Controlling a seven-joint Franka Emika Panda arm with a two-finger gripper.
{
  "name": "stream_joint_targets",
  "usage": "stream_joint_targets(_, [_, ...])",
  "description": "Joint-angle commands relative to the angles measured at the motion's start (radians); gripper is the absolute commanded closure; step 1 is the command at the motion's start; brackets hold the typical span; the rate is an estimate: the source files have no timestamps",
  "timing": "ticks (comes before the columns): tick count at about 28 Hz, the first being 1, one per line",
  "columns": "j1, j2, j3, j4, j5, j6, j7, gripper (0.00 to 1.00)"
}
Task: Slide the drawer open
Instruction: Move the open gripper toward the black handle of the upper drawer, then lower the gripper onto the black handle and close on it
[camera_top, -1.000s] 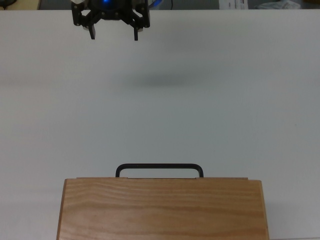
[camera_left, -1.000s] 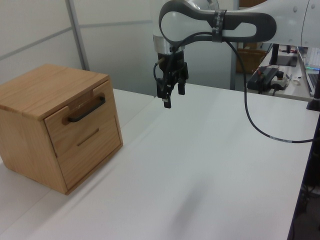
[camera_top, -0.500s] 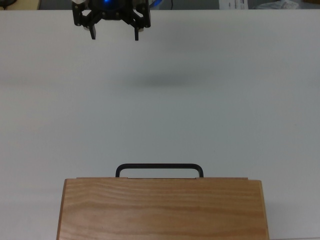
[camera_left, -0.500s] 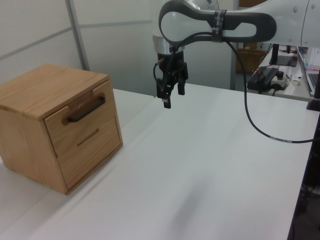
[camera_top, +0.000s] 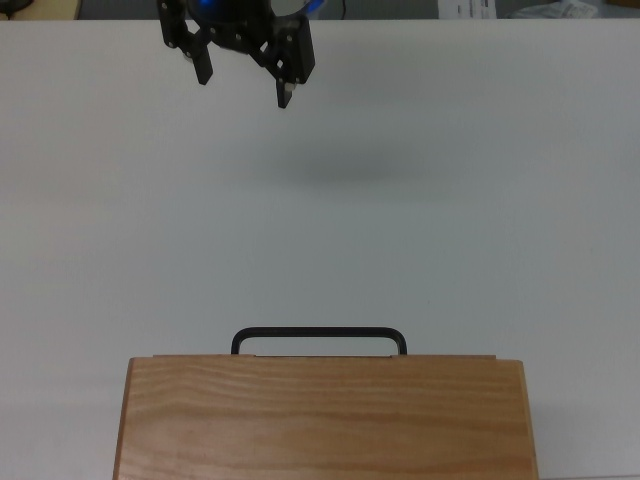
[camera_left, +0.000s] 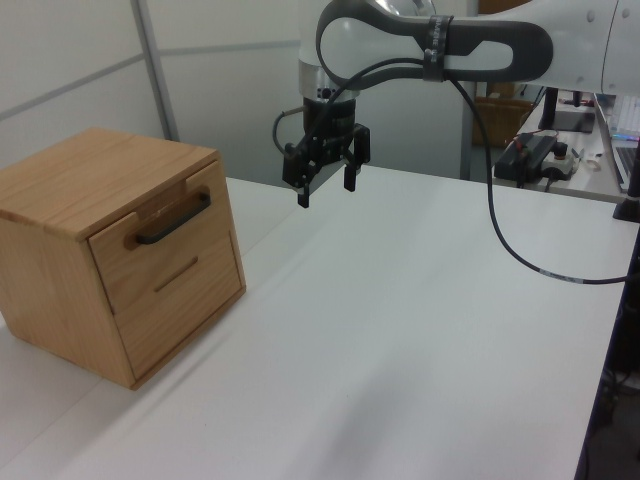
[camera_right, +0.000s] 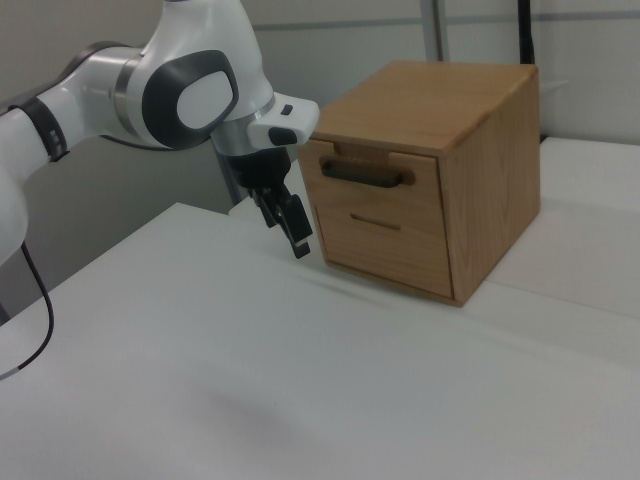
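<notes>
Since half a second ago my gripper (camera_top: 243, 88) has turned about its own axis and dropped a little lower in the top view; its two fingers, level before, now sit on a slant, the one toward 3 o'clock lower in the top view. In the left view it has swung toward 9 o'clock, nearer the cabinet (camera_left: 88, 186). The claw is spread wide, holding nothing, above the bare white table (camera_top: 450, 200).

The top view cuts off my arm above the gripper, and the cabinet's top slab hides the drawer (camera_left: 160, 240) front there, so only the black bar handle (camera_top: 318, 334) pokes out toward 12 o'clock. In the right view only one finger is plain.

The drawer sits closed in the cabinet's upper slot, well apart from the gripper. Its front faces 12 o'clock in the top view, with the handle's long axis running 9 to 3.
</notes>
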Motion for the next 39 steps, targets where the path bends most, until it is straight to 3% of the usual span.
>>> stream_joint_targets(1, [0.000,0.012,0.001,-0.017,0.016,0.084,0.241,0.06])
stream_joint_targets(6, [0.000,0.050,-0.004,-0.017,-0.003,0.166,0.507,0.06])
stream_joint_targets(10, [0.003,0.090,-0.001,-0.015,-0.117,0.235,0.796,0.06])
stream_joint_targets(13, [0.008,0.115,0.003,0.000,-0.155,0.244,0.928,0.03])
stream_joint_targets(20, [0.029,0.153,0.021,0.020,-0.166,0.357,1.038,0.03])
stream_joint_targets(27, [0.031,0.181,0.082,0.053,-0.197,0.491,1.088,0.05])
stream_joint_targets(33, [0.034,0.271,0.104,0.153,-0.270,0.543,1.148,0.06])
stream_joint_targets(39, [0.035,0.334,0.116,0.196,-0.353,0.617,1.174,0.10])
